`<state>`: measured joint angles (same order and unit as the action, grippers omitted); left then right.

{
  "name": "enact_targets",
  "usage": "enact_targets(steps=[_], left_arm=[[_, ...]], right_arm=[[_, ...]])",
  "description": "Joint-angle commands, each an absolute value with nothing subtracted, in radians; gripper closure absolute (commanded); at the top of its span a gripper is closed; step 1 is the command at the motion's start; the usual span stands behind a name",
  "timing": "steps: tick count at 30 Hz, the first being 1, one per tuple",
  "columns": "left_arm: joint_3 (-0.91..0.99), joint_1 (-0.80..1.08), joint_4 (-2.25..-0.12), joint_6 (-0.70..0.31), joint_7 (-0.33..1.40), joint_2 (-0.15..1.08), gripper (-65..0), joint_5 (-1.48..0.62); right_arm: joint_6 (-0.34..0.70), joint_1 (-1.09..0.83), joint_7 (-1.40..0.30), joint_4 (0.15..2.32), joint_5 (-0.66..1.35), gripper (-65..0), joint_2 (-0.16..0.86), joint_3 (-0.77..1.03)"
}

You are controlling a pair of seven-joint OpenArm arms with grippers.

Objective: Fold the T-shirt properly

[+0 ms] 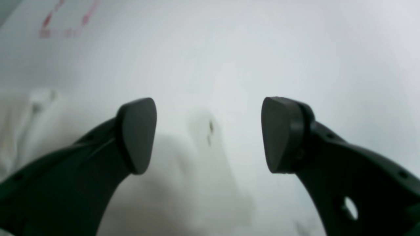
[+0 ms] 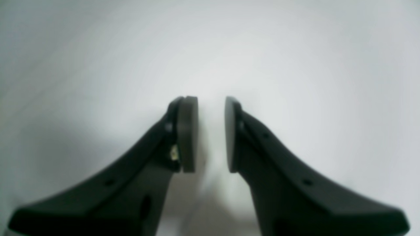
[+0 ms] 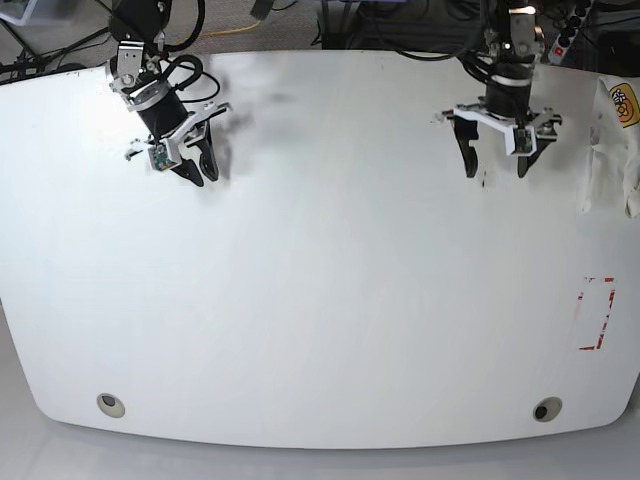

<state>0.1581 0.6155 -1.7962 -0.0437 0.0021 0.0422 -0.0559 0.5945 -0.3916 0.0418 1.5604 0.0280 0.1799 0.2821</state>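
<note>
- The T-shirt [image 3: 612, 150] is lying bunched at the far right edge of the white table [image 3: 320, 300], partly running out of the base view; a round yellow and black print is showing on its upper part.
- The left gripper [image 3: 495, 160] is hanging over the far right part of the table, just to the left of the T-shirt and not touching it.
- Its fingers are standing wide apart in the left wrist view [image 1: 209, 134], with nothing between them; blurred pale cloth [image 1: 39, 131] is showing below and to the left.
- The right gripper [image 3: 200, 166] is hovering over the far left of the table, well apart from the T-shirt.
- In the right wrist view its pads [image 2: 188, 134] are sitting close together with a narrow gap, gripping nothing, over bare table.
- A red dashed rectangle [image 3: 596, 313] is marking the table near the right edge, nearer than the T-shirt.
</note>
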Motion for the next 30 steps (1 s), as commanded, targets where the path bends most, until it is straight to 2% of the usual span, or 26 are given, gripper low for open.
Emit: enact_targets(steps=[1,12,16,21,25,30], left_arm=[[0.145,0.697,-1.854,-0.035,-0.048,0.027,-46.0,-0.054],[0.114,1.07,-1.937,-0.03,-0.139,0.015,-45.8,-0.059],[0.111,1.164,-1.94,-0.03,-0.14,0.015,-45.8,-0.059],[0.091,1.274,-1.911,-0.03,-0.14,0.024,-45.8,-0.059],[0.087,1.299,-1.842,-0.03,-0.14,0.047,-45.8,-0.059],[0.082,1.242,-1.643,-0.031,-0.148,0.059,-45.8,-0.059]], right_arm=[[0.59,-0.447,0.07,1.613,0.113,-13.8,0.194,0.306],[0.59,-0.743,0.077,1.705,0.188,-13.8,0.188,0.349],[0.59,-0.855,0.124,1.712,0.275,-13.8,0.188,0.349],[0.59,-1.009,0.136,1.698,0.288,-13.8,0.188,0.348],[0.593,-1.095,0.137,1.659,0.286,-13.8,0.142,0.341],[0.598,-1.095,0.137,1.523,0.286,-13.8,0.113,0.34]])
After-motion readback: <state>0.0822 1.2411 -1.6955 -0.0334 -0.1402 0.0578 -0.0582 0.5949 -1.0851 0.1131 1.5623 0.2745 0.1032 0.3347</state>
